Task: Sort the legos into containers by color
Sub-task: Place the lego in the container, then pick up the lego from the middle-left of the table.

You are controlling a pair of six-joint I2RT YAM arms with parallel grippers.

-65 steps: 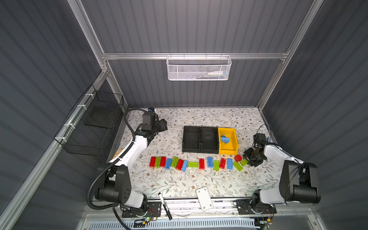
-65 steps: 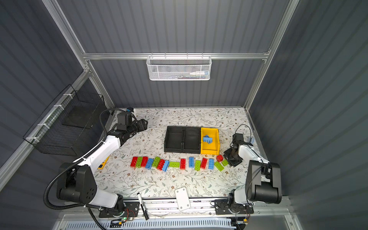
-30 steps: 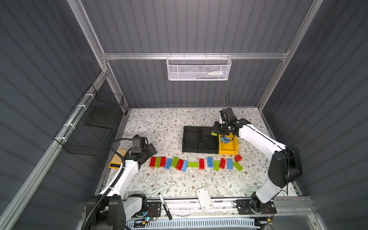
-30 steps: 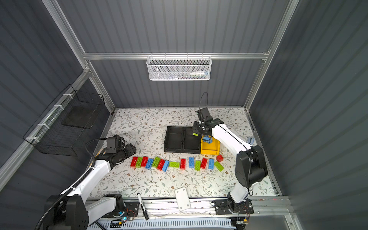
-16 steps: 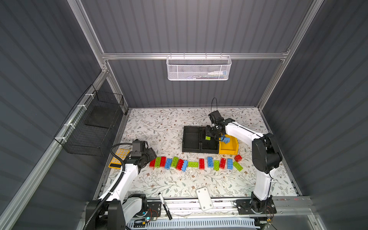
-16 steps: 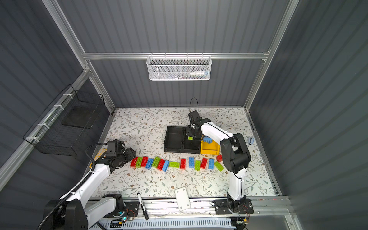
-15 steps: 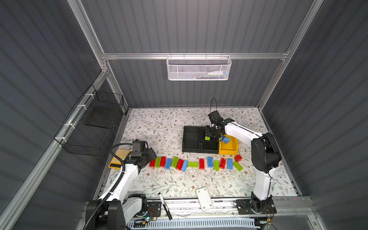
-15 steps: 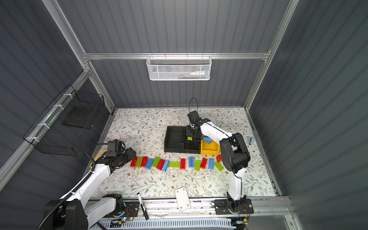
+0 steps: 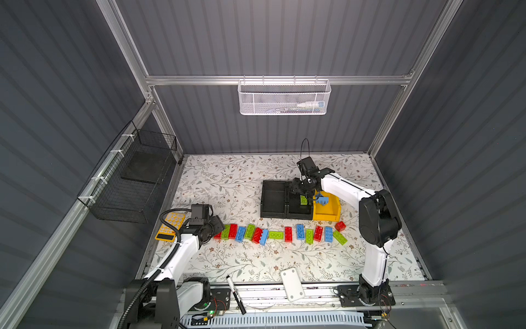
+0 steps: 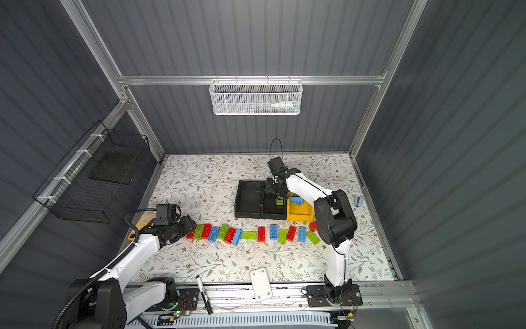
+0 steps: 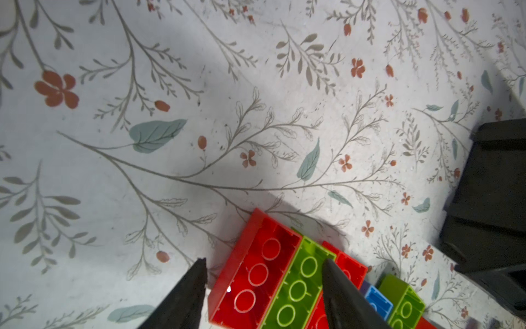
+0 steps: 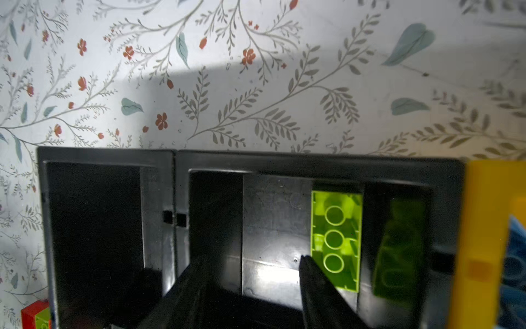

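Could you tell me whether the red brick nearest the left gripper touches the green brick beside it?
Touching. The left wrist view shows the red brick and green brick flush along their long sides, no gap.

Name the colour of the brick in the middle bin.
Brick: lime green, clearest in the right wrist view.

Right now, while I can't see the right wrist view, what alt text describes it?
A lime green lego lies flat inside a black bin, beside the wall nearest the yellow bin. The right tool hangs open over that bin, holding nothing. A second black bin adjoins it.
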